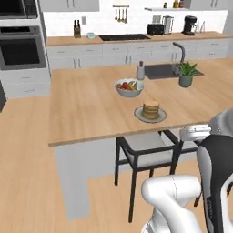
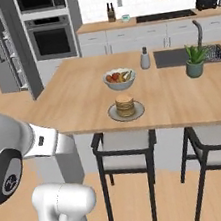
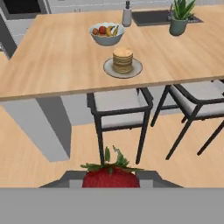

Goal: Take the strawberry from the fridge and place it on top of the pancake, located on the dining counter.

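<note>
Short of the bench (image 3: 52, 52), above the wood floor, the claw (image 3: 111, 178) pinched the strawberry (image 3: 111, 177), facing the pancake (image 3: 123, 60) on its plate beside the fruit bowl (image 3: 106, 34).

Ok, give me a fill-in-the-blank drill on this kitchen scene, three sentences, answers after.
1. The red strawberry with green leaves sits between the gripper fingers, so the gripper is shut on the ____.
2. The tan pancake stack rests on a flat grey ____.
3. The white bowl of mixed fruit stands on the light wood dining ____.

Missing words: strawberry; plate; counter
</note>
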